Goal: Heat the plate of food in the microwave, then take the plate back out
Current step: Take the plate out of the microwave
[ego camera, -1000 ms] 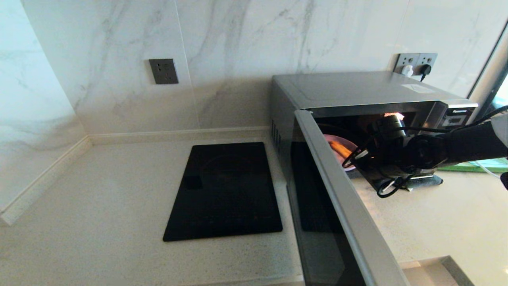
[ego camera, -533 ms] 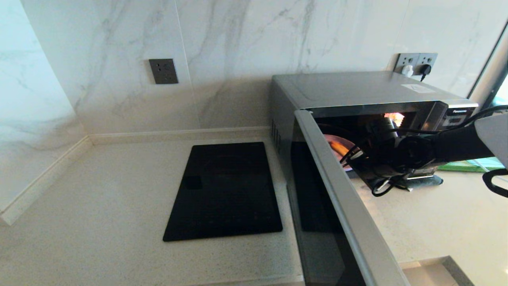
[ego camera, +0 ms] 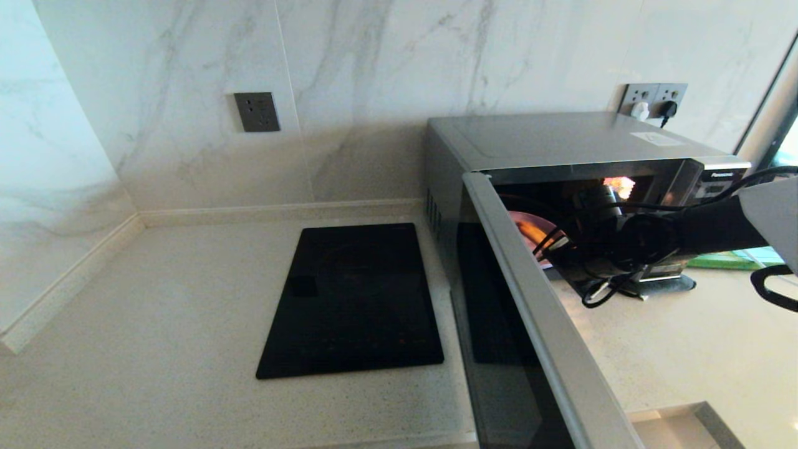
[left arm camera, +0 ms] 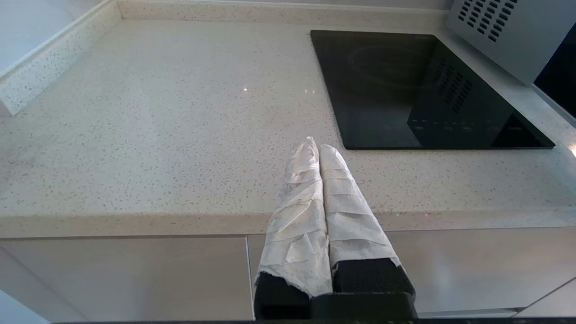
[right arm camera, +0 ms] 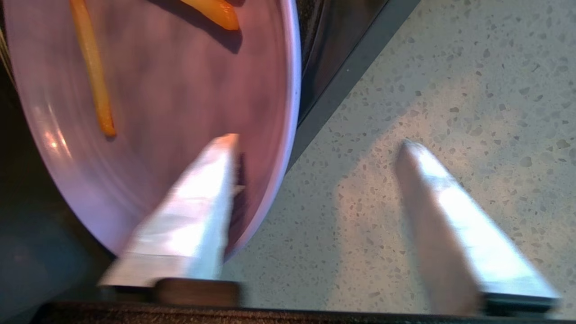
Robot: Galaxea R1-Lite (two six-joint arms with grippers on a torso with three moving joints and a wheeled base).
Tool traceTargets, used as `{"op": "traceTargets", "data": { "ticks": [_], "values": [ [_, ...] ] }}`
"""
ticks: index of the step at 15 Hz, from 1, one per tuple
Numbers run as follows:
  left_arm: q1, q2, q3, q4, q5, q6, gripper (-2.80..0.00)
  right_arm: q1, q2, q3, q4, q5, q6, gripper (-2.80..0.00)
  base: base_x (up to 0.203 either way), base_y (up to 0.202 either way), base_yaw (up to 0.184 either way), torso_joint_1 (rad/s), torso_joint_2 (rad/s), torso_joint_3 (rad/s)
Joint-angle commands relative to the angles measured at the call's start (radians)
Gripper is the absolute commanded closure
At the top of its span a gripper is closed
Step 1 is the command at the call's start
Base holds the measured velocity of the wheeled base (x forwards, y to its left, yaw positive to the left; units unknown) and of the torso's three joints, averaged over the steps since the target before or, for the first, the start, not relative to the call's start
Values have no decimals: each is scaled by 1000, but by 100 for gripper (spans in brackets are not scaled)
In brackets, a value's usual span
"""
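Observation:
The silver-grey microwave (ego camera: 561, 140) stands at the right with its dark glass door (ego camera: 536, 324) swung wide open toward me. Inside, at the front of the lit cavity, sits the lavender plate (ego camera: 530, 232) with thin orange fries (right arm camera: 94, 67). My right arm (ego camera: 704, 227) reaches into the opening. The right gripper (right arm camera: 318, 140) is open: one finger (right arm camera: 198, 211) lies over the plate (right arm camera: 171, 90), the other (right arm camera: 445, 216) hangs over the speckled counter, with the plate's rim between them. My left gripper (left arm camera: 315, 145) is shut and empty, parked above the counter's front edge.
A flat black cooktop (ego camera: 355, 299) lies in the counter left of the microwave. A green board (ego camera: 742, 260) lies behind my right arm. The open door blocks the space before the microwave's left half. Wall sockets (ego camera: 654, 96) with plugs sit behind it.
My right arm has pushed a little further left and down into the microwave opening, toward the plate. The plate and the left arm have not moved.

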Motion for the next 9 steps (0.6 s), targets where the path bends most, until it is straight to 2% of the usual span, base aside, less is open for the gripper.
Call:
{"op": "traceTargets", "data": {
  "ticks": [1, 9],
  "values": [
    [0, 2, 0, -1, 0, -1, 0, 0, -19, 0, 0, -1, 6, 0, 0, 0, 0, 0, 0, 0],
    [0, 2, 0, -1, 0, -1, 0, 0, -68, 0, 2, -1, 6, 0, 0, 0, 0, 0, 0, 0]
  ]
}}
